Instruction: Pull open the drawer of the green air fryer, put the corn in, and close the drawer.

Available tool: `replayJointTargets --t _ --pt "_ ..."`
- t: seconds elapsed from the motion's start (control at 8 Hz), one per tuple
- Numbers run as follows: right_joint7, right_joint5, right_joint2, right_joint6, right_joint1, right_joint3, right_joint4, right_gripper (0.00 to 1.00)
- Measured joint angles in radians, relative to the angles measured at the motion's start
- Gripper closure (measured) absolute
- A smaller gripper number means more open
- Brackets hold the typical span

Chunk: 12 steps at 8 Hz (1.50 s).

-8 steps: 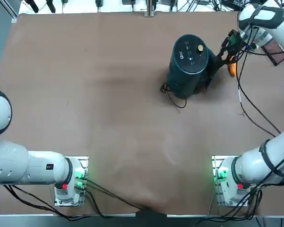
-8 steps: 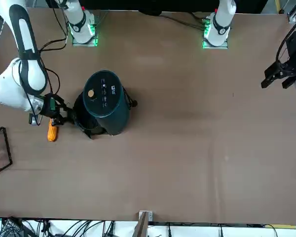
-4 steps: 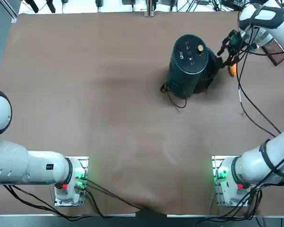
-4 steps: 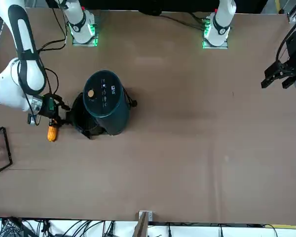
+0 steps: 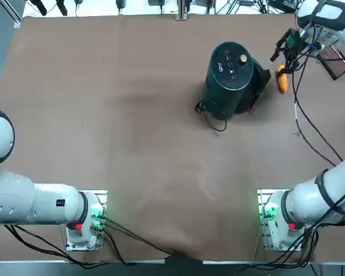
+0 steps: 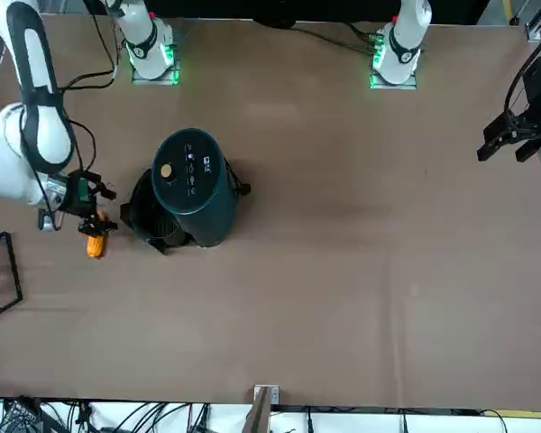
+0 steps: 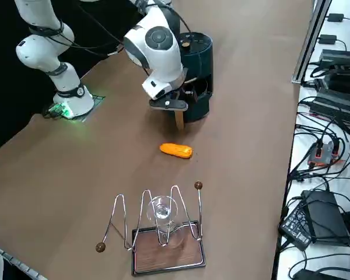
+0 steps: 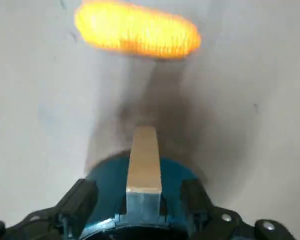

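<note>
The green air fryer (image 5: 225,75) stands upright on the brown surface (image 5: 132,149), in the right half and toward the far edge. Its drawer (image 5: 256,89) is out of the body, jutting toward the surface's right edge, and a tan handle (image 8: 144,160) sticks out from the drawer's front. The right gripper (image 8: 140,186) is beside the drawer, on the side toward the right edge, with its two fingers spread well apart. In the wrist view the handle shows between them, with a gap on either side, and the gripper holds nothing. The corn (image 7: 176,150), a yellow-orange cob, lies on its side on the surface, outside the drawer and apart from it, between the fryer and the right edge. From overhead, the gripper partly covers one end of the cob. Farther toward the right edge is a wire rack (image 7: 169,254) with a wood-coloured base, and a clear glass (image 7: 163,211) shows among its bent wires. A gold knob (image 5: 243,58) sits on the fryer's flat top, near white markings, and a black cord (image 5: 203,107) is bunched against its side.
</note>
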State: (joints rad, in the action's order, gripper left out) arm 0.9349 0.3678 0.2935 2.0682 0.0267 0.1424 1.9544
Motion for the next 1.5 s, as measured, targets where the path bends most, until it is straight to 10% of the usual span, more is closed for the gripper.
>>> replayJointTargets --t 1.0,1.5 --pt "-0.995 -0.173 0.064 0.053 0.048 0.007 -0.060 0.00" --pt "-1.206 -0.191 0.171 0.193 0.056 0.007 -0.062 0.00"
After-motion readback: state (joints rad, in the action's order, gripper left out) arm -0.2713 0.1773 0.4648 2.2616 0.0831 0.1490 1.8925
